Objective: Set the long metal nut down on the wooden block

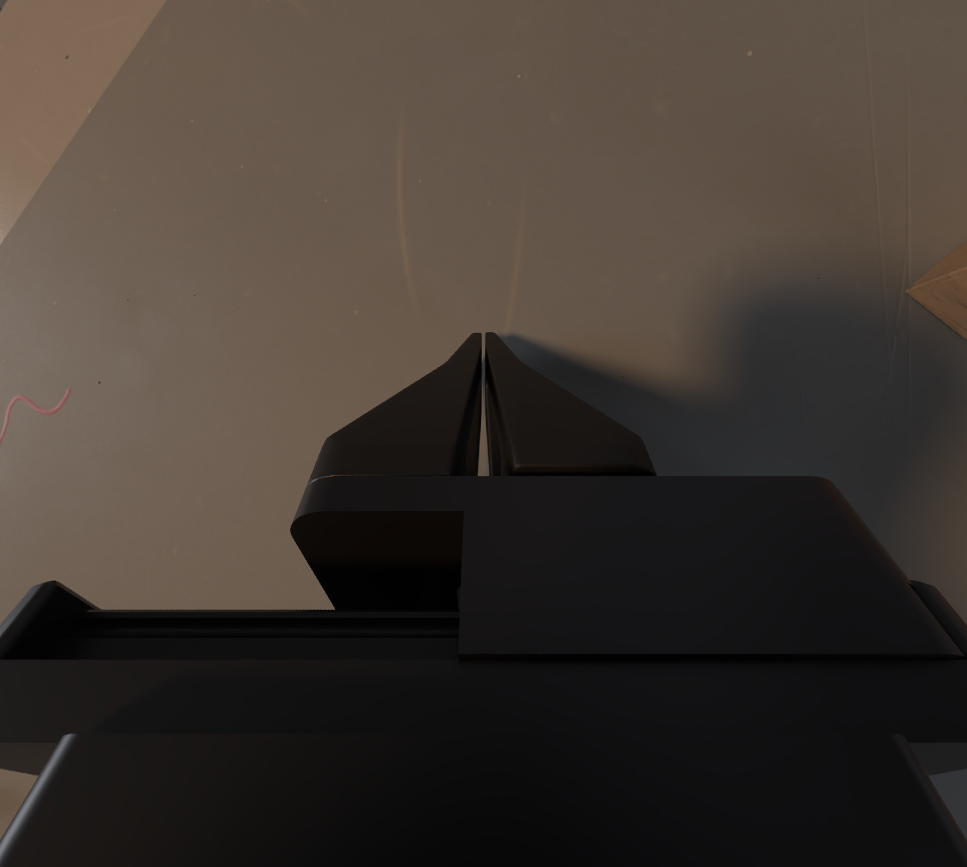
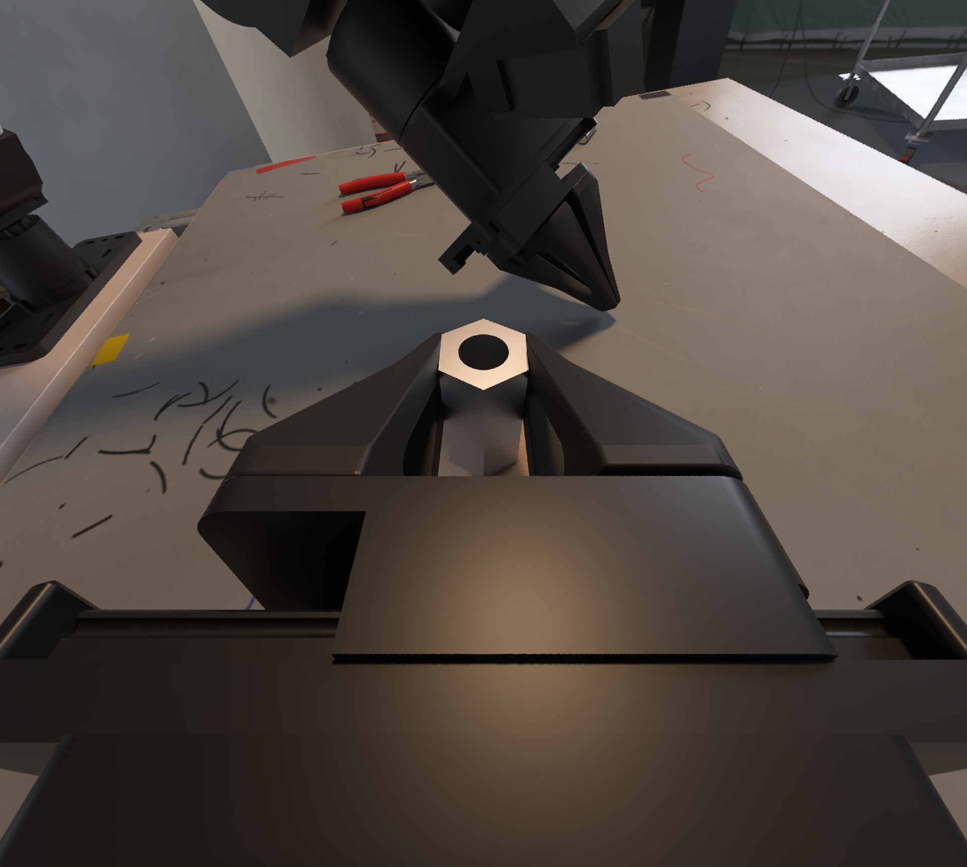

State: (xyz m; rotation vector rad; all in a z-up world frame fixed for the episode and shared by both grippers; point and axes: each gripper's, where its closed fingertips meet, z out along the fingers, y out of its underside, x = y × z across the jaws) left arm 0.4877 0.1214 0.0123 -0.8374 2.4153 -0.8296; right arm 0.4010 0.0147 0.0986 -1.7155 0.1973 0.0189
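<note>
My right gripper is shut on the long metal nut, a silver hexagonal piece with a round hole in its end face, held lengthwise between the fingers above the table. My left gripper is shut and empty, pointing down close to the tabletop. It also shows in the right wrist view, just beyond the nut and to its right. A corner of the wooden block shows at the right edge of the left wrist view. The block is out of sight in the right wrist view.
Red-handled pliers lie at the far side of the table. A yellow tape patch is at the left edge. Black scribbles mark the tabletop at left. A red squiggle is drawn on the surface.
</note>
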